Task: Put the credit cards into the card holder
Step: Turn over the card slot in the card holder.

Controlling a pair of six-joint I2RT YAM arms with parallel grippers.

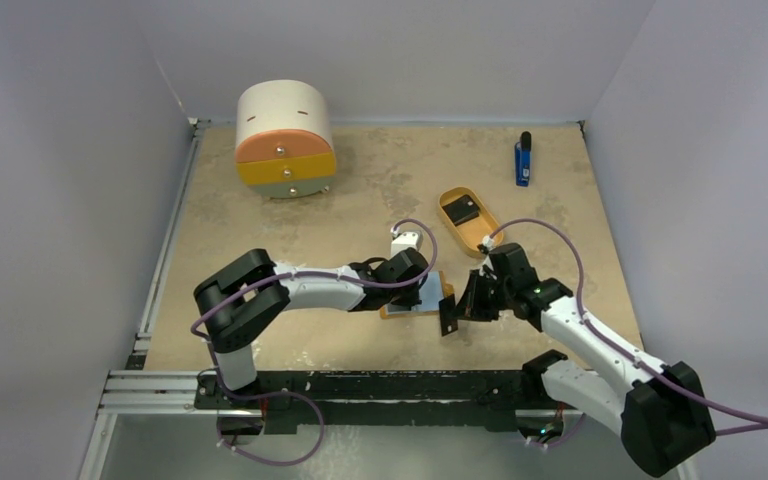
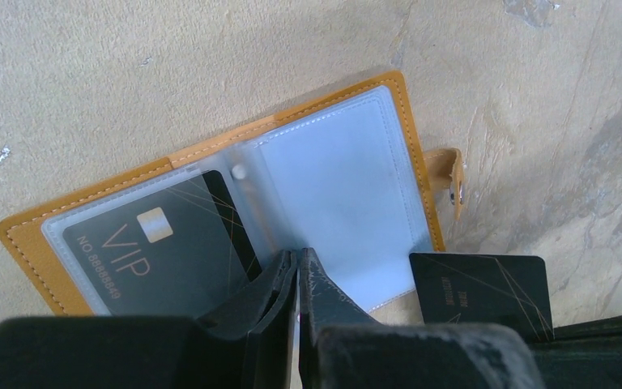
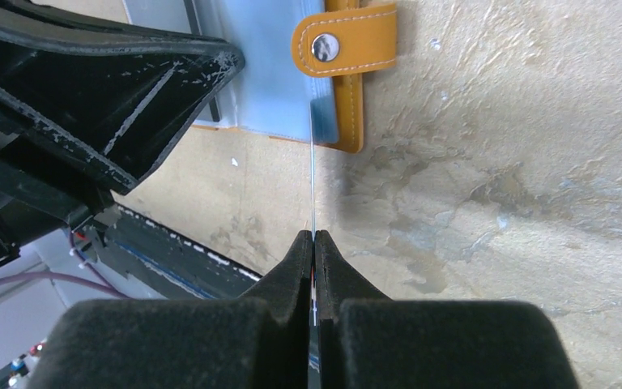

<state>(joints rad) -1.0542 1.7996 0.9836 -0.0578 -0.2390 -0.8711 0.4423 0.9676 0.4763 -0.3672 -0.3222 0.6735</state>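
Note:
The orange card holder [image 1: 392, 311] [image 2: 210, 150] lies open on the table, and a black VIP credit card [image 2: 154, 251] sits in its left clear pocket. My left gripper [image 1: 423, 283] [image 2: 300, 261] is shut on a clear pocket leaf at the fold. Just right of the holder, my right gripper [image 1: 460, 305] [image 3: 313, 237] is shut on a second black credit card [image 1: 450, 318] [image 2: 486, 288]. This card shows edge-on [image 3: 313, 178] in the right wrist view, pointing at the holder's edge below the snap tab [image 3: 344, 40]. A third black card [image 1: 463, 211] lies in the tray.
The tan oval tray [image 1: 479, 238] stands behind the right arm. A blue-and-black stick [image 1: 523, 160] lies at the back right, and a round drawer cabinet [image 1: 284, 140] stands at the back left. The table's black front rail [image 3: 170, 251] runs close in front of the right gripper.

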